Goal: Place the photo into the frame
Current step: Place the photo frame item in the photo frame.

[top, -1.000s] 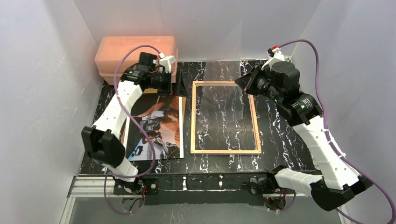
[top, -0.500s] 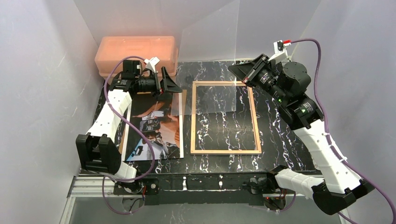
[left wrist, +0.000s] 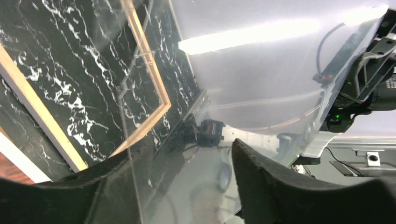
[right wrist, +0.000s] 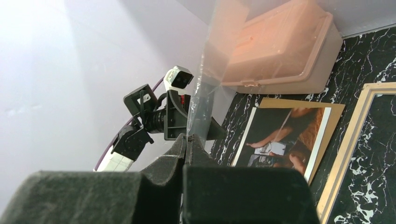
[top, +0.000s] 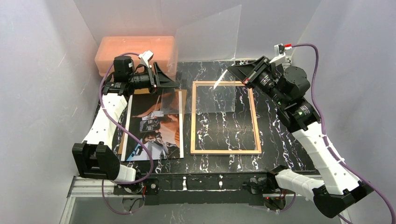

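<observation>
From above, the thin tan wood frame (top: 224, 151) lies flat on the black marbled desk (top: 280, 130), right of centre, back up, long axis running from the near edge to the far one; the glossy orange-brown photo (top: 156, 126) lies picture-up just left of it, long axis parallel, on a plain brown backing board (top: 183, 98); a pink plastic box (top: 135, 51) stands at the far left corner; a clear pane (top: 210, 60) stands raised on edge over the frame's far end, spanning between the two arms.

In the left wrist view, the left jaws stand well apart, black fingers (left wrist: 289, 186) either side of the clear pane (left wrist: 177, 177) without pinching it; a frame rail (left wrist: 42, 109) crosses below.

In the right wrist view, the right jaws are pressed together on the pane's (right wrist: 205, 93) edge; beyond lie the photo (right wrist: 280, 135), the box (right wrist: 275, 46) and the frame (right wrist: 343, 154).
</observation>
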Controlling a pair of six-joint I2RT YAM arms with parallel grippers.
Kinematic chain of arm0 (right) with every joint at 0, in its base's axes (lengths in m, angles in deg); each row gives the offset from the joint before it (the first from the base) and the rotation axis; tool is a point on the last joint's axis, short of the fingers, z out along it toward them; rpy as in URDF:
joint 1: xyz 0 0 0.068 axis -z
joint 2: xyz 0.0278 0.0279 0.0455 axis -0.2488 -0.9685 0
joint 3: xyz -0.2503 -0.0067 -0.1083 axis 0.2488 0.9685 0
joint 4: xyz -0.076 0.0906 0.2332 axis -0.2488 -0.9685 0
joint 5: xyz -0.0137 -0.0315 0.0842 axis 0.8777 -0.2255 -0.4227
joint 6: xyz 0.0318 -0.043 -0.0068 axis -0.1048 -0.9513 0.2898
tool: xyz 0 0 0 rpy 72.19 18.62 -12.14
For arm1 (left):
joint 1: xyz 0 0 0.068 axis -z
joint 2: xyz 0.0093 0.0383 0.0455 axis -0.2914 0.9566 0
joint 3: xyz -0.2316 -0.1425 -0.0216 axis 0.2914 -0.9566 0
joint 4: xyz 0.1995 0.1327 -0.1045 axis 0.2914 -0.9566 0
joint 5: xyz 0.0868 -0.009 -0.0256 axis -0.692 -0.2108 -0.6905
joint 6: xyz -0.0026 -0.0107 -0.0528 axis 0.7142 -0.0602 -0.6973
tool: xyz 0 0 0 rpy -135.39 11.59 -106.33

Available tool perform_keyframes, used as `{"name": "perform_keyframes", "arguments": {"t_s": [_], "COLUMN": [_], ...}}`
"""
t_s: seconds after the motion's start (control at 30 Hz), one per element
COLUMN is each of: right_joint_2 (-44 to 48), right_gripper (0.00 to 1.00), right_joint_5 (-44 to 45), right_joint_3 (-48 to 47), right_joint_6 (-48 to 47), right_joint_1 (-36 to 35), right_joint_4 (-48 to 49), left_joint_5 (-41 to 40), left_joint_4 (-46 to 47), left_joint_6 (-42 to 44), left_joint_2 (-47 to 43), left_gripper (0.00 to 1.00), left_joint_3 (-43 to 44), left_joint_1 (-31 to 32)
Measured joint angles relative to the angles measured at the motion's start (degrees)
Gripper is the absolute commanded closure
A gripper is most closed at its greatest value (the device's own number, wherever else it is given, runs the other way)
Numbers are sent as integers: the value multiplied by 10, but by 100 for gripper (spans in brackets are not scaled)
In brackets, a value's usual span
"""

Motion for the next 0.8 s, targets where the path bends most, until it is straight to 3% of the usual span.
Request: {"name": "perform_keyframes", "arguments": {"t_s": [0.27,0.37,0.43,0.63,0.8], "right_joint_2": [21,24,22,-2,-35], "right_gripper": [98,85,71,52,50], "right_joint_5": [4,3,0,-24,-52], "right_joint_3": [12,20,20,1,-14], "right_joint_6": [-14,-19,-26,-60,-74], "right_joint_1": [1,1,3,6,21], "right_joint_4": [-4,-7,-13,-44,-53], "left_joint_5": [32,41,45,58,67], "left_joint_4": [21,27,29,29,29], "left_joint_6": [-26,-29,-30,-28,-25], "left_joint_2": [-7,-12,-16,-25,-30], "left_gripper": [76,83,84,90,90], "left_joint_3": [0,0,1,4,5], "left_joint_1": [-32,-41,-45,-47,-47]}}
